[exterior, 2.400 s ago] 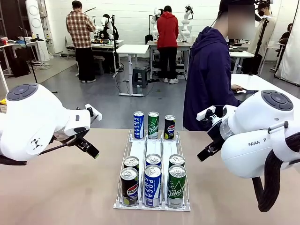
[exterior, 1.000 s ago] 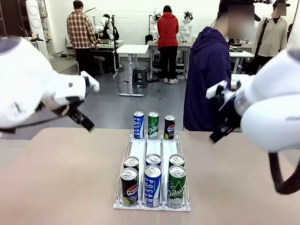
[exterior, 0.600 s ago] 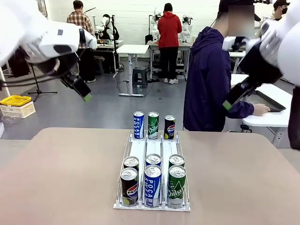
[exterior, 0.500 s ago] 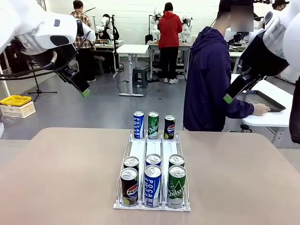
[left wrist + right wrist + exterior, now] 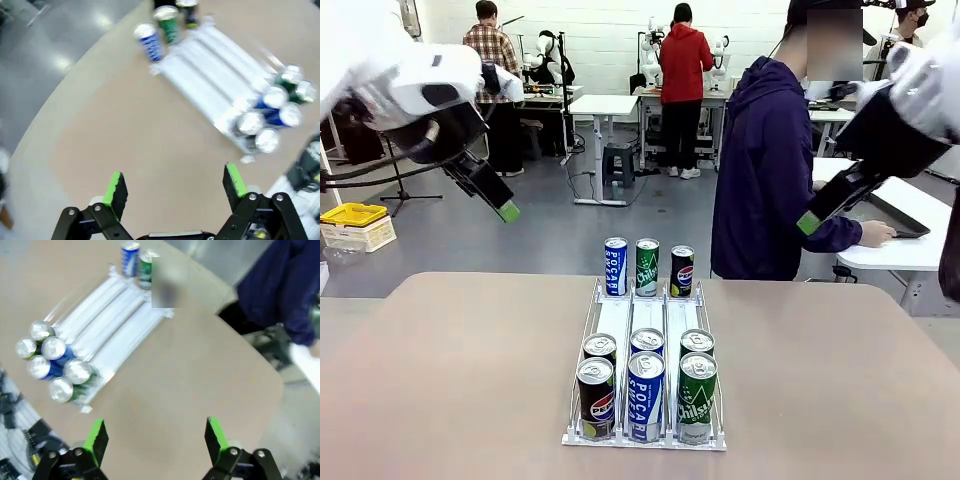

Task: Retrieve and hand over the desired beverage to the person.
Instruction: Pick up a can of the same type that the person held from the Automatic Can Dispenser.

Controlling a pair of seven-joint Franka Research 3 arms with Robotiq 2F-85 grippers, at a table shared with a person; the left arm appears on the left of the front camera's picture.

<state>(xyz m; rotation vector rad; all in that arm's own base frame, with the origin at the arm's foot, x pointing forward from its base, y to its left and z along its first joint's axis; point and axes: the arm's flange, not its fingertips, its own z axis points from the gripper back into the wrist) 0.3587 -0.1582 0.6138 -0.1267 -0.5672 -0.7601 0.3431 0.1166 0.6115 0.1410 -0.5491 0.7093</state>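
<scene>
The left gripper point(image 5: 173, 177) and right gripper point(image 5: 156, 432) gape wide and empty, high either side of the white rack point(image 5: 645, 315). The rack's front row holds a Pepsi can point(image 5: 596, 398), a Pocari can point(image 5: 645, 395) and a Chilsung can point(image 5: 697, 397). The person point(image 5: 765, 170) stands beyond the rack.

Glossy metal cans point(image 5: 646, 395), matt tan table point(image 5: 470, 380)

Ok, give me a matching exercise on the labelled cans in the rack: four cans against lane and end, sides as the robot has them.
Cans:
1. nearest Pepsi can
2. nearest Pocari can
3. nearest Chilsung can
4. far Pepsi can

Places:
a. right lane, far end
b. middle lane, near end
c. left lane, near end
d. right lane, near end

Pairs: 1-c, 2-b, 3-d, 4-a
</scene>
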